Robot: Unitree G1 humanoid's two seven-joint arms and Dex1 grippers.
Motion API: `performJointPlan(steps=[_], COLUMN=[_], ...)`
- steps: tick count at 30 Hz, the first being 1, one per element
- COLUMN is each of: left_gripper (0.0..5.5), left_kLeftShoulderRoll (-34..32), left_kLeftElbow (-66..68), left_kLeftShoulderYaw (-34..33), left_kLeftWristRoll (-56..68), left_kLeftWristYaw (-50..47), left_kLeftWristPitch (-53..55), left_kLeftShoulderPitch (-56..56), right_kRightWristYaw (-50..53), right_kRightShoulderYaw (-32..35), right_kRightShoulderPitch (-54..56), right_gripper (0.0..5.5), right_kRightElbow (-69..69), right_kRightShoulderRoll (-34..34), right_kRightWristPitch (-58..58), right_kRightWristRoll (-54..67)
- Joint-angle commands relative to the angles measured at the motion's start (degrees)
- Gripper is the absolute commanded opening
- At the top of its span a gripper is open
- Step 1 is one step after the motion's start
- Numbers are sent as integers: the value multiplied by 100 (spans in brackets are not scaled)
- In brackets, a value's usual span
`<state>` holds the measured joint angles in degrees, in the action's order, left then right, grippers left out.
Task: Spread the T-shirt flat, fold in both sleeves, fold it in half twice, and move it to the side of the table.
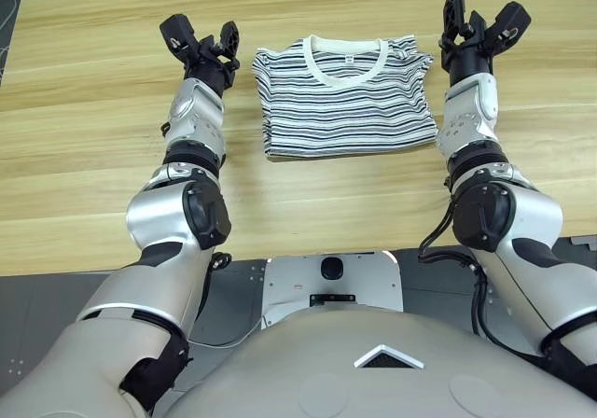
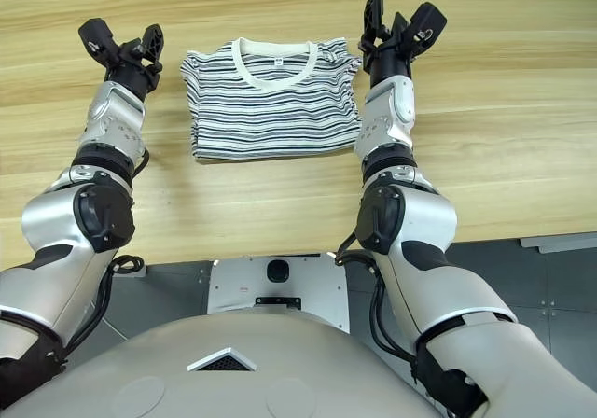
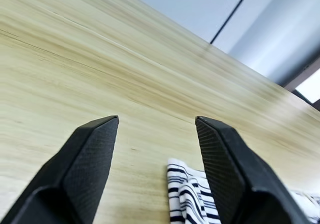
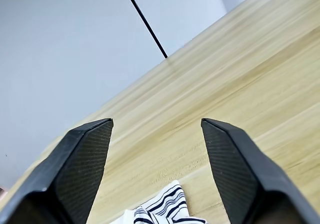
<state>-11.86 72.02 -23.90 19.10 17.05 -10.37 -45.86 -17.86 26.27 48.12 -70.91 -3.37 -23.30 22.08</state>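
The striped T-shirt (image 1: 345, 101) lies folded into a compact rectangle on the wooden table (image 1: 93, 119), white collar toward the far side. My left gripper (image 1: 199, 34) hangs open just left of the shirt, nothing between its fingers. On the shirt's right side my right gripper (image 1: 483, 19) is open too, raised beside the upper right corner. In the left wrist view the gripper (image 3: 157, 120) stands open, its black pads (image 3: 95, 154) framing bare wood with a striped corner of the T-shirt (image 3: 187, 196) beside one pad. The right wrist view shows the gripper (image 4: 157, 121) open above a striped edge of the T-shirt (image 4: 162, 206).
Bare wood stretches to the left, right and far side of the shirt. The table's near edge (image 1: 93, 269) runs just in front of me. A dark floor patch (image 1: 11, 7) shows at the far left corner.
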Motion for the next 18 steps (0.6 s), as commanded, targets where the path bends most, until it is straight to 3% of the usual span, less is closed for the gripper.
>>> performJointPlan(steps=[1,5,10,18], left_gripper=[286,286,286,288], left_kLeftShoulderRoll=[-292,-957,-1187,-829], left_kLeftElbow=[-593,-632,-211,414], left_kLeftShoulderYaw=[1276,2955,4020,5757], left_kLeftWristRoll=[-1314,-3188,-4115,-6165], left_kLeftWristYaw=[696,1138,2238,460], left_kLeftWristPitch=[-1191,-2230,-3109,-2599], left_kLeftShoulderPitch=[-149,-583,-972,-1104], right_kRightWristYaw=[188,533,1019,1208], right_kRightShoulderYaw=[-1081,-1740,-2461,-3258], right_kRightShoulderPitch=[-242,-1049,-2209,-2625], right_gripper=[327,327,327,382], right_kRightElbow=[526,1769,3492,3931], right_kRightShoulderRoll=[111,494,1004,1367], right_kRightWristPitch=[-415,-244,479,1391], right_kRightWristRoll=[-1183,-1731,-2193,-2587])
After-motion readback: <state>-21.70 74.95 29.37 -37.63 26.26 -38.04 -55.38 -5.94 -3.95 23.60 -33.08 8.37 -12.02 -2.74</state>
